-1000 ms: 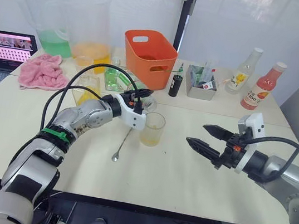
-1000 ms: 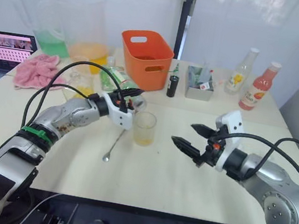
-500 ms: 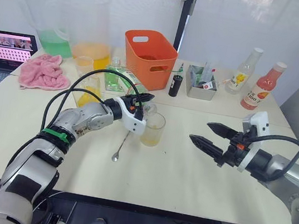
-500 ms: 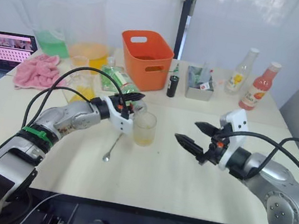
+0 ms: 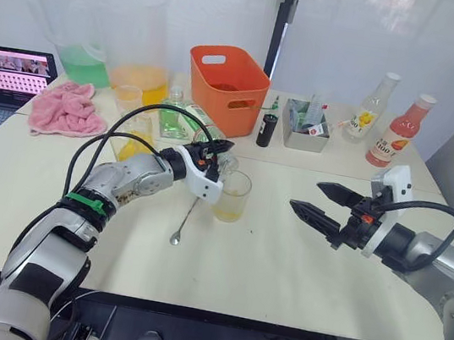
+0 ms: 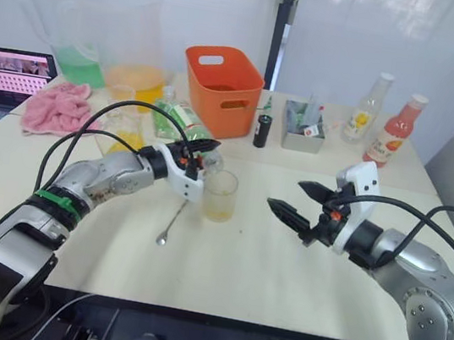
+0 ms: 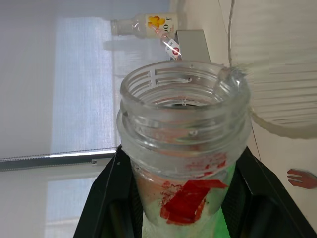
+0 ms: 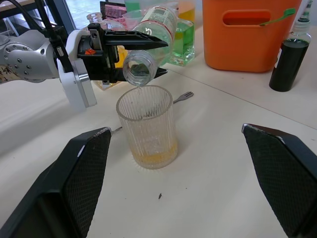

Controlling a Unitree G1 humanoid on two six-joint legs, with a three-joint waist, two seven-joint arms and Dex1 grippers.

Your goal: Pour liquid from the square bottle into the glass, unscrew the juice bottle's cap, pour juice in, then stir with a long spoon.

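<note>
Though most of the print is too small for me to read, I can make out "100" on the yellow-labelled bottle (image 5: 368,107) and on the pink bottle (image 5: 399,130) beside it at the far right of the table (image 5: 280,272); the juice bottle (image 8: 151,37) carries a green-and-white label and a red mark near its neck, but I cannot read its wording; that bottle lies tipped almost level, its long axis running from its base on my left to its open, capless mouth on the right, the mouth just above the far left rim of the glass (image 5: 232,195); the glass stands upright at mid-table with a shallow layer of yellow liquid at the bottom; the long spoon (image 5: 185,219) lies flat just left of the glass, its stem running toward me and its small bowl at the near end; my left gripper (image 8: 130,59) is clamped on the juice bottle near its neck, one black finger on each side; my right gripper (image 5: 322,203) hangs over bare table well right of the glass, fingers wide apart, holding nothing.
</note>
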